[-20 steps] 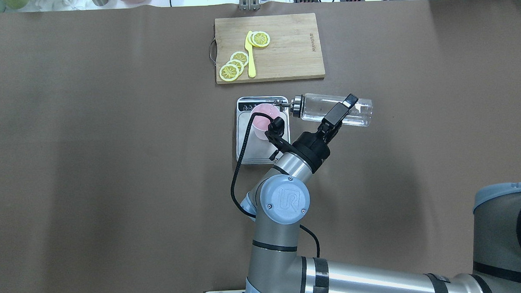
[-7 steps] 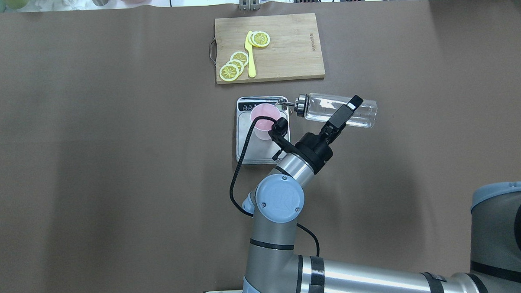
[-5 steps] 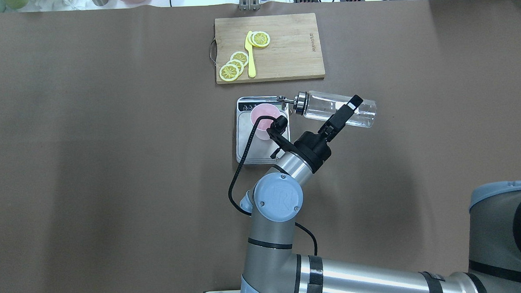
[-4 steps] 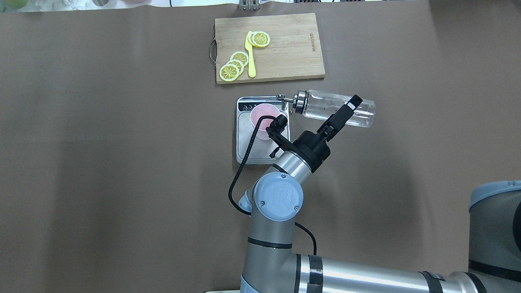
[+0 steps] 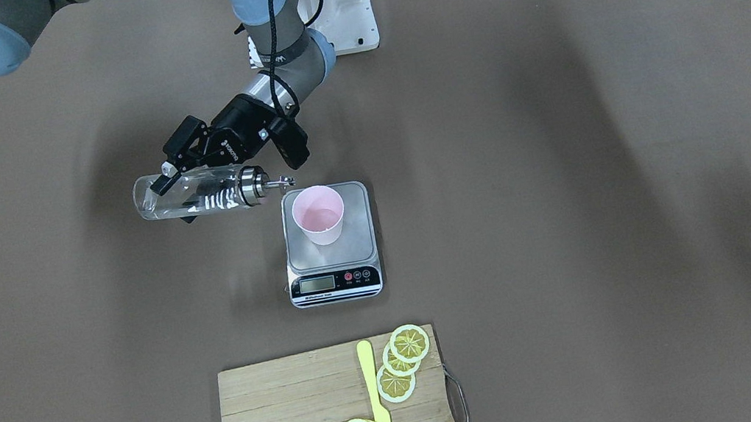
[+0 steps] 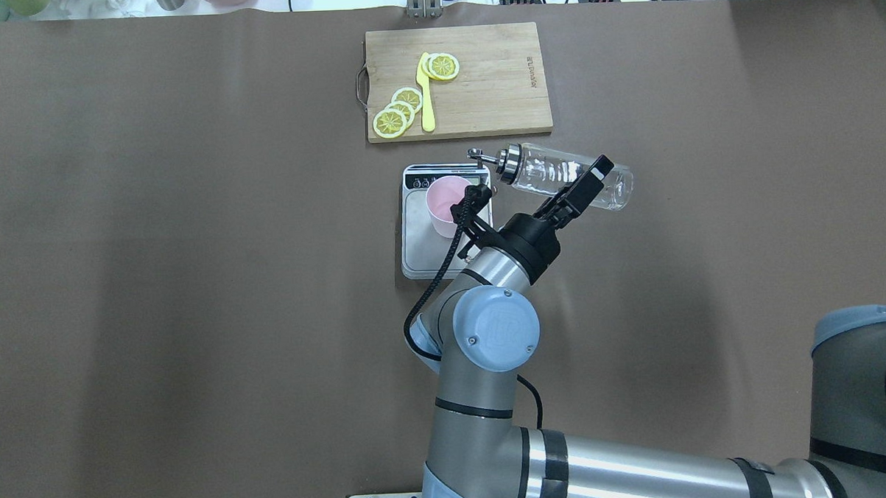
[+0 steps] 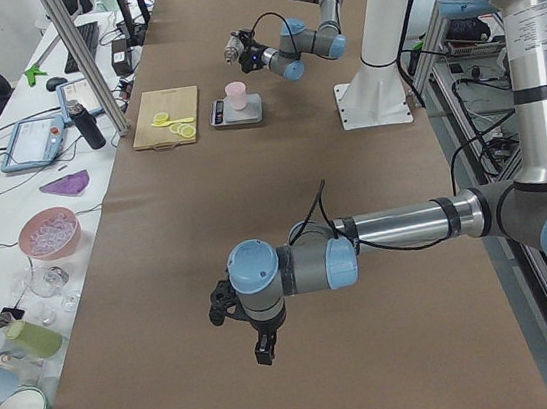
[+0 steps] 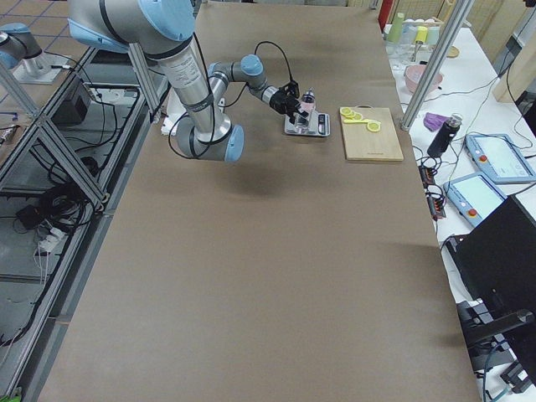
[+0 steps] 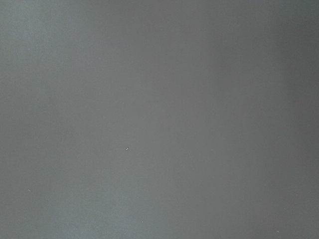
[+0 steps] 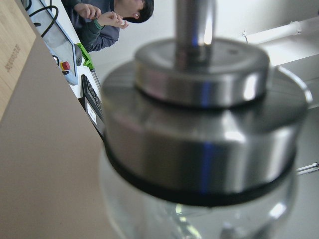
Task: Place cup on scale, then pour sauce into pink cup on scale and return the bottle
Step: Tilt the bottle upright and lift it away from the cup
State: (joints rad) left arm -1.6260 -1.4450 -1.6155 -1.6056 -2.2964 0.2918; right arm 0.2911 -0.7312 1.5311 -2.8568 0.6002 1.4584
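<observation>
Right gripper (image 6: 584, 189) is pinching the small clear glass bottle (image 6: 547, 173) near its base, holding it nearly flat, silver spout (image 6: 484, 157) just right of the pale pink tapered cup (image 6: 441, 197) sitting on the little steel-topped digital scale (image 6: 421, 246). Looks like some clear sauce (image 5: 321, 217) is sitting in the cup, so I'm guessing the pour is wrapping up; next it needs tipping upright and parking off to the right. Left gripper (image 7: 264, 351) is hanging far left, can't tell if it's spread.

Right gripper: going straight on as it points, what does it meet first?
Nothing, apparently: past the bottle in the right gripper lies bare table; the cutting board is off that line.
</observation>
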